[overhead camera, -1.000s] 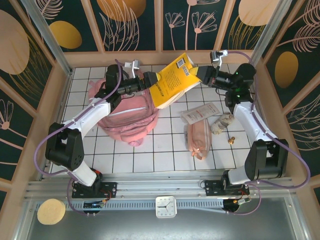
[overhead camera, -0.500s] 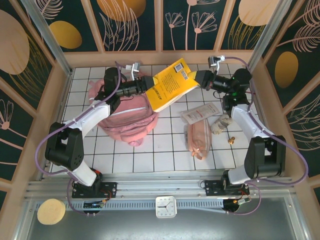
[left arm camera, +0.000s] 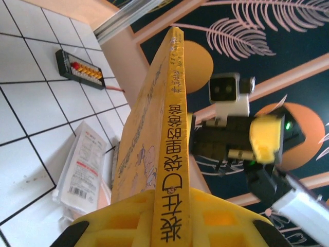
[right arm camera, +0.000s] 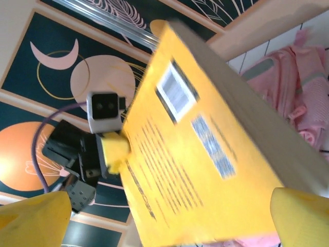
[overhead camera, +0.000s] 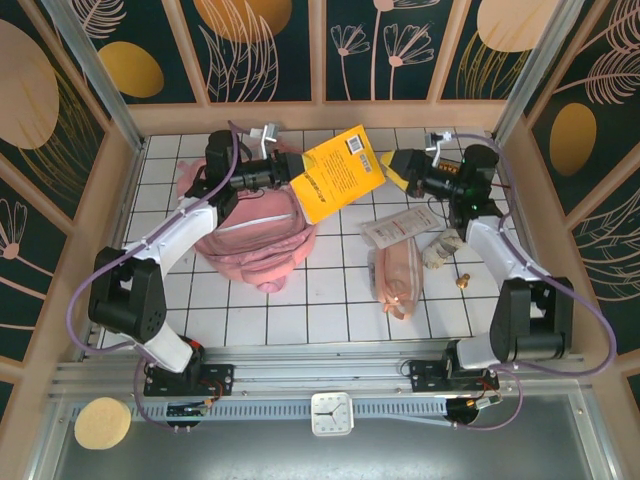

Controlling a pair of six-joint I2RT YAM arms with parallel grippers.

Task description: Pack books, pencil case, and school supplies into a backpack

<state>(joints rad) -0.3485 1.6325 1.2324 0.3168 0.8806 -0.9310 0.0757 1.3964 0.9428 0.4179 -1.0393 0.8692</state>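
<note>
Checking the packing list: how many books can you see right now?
1: the yellow book, held in the air by the left gripper, over the far right edge of the pink backpack. Another could be hidden inside the backpack.

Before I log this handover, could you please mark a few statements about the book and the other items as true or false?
1. The left hand grips the yellow book at its spine. True.
2. The right hand is clamped shut on the book. False: its fingers stand wide open.
3. The pencil case is inside the backpack. False: it lies on the table, to the right of the backpack.
4. The school supplies packet lies flat on the table, next to the pencil case. True.
5. The yellow book lies flat on the tiles. False: it is held up in the air between the two arms.
</note>
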